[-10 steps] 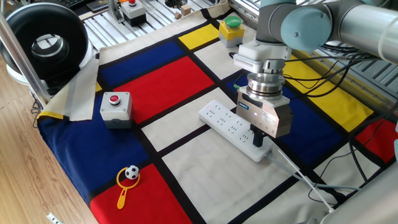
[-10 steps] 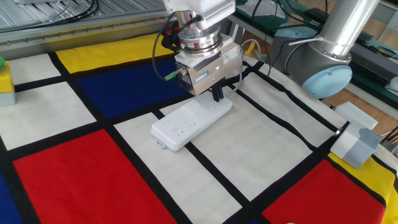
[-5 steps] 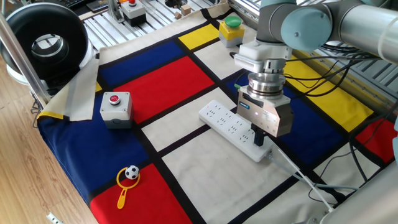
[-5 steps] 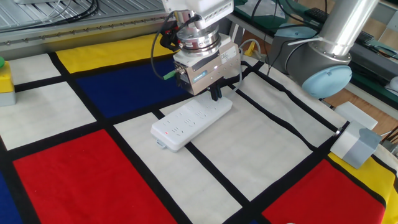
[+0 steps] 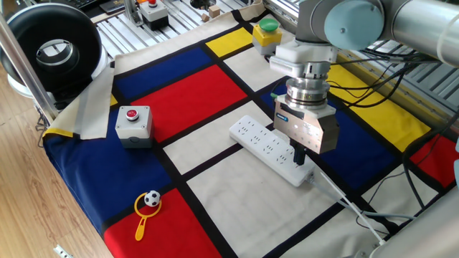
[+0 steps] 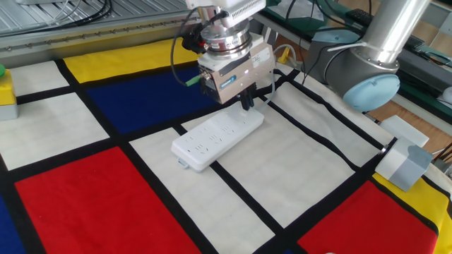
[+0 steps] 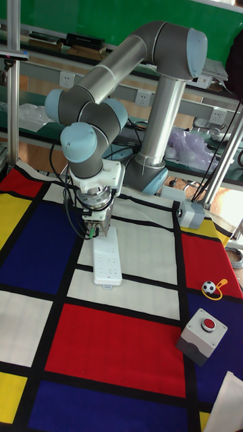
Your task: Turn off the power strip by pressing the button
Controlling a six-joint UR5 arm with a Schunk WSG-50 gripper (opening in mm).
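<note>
Power strip lying mid-frame, gripper hanging over its cable end

In one fixed view, the long flat white plastic power strip [image 5: 271, 150] is running diagonally at centre, the two-finger gripper [image 5: 300, 158] standing over its lower-right end; the red button on its grey box [image 5: 134, 123] is sitting left, the green button on its yellow box [image 5: 266, 34] up top, the small football toy [image 5: 150, 200] lower left.

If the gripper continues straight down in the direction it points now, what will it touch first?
Most likely the power strip. The gripper points down over the strip's cable end, where the white cable leaves. Whether it would land exactly on the button cannot be told; the button is not distinguishable in these views.
</note>
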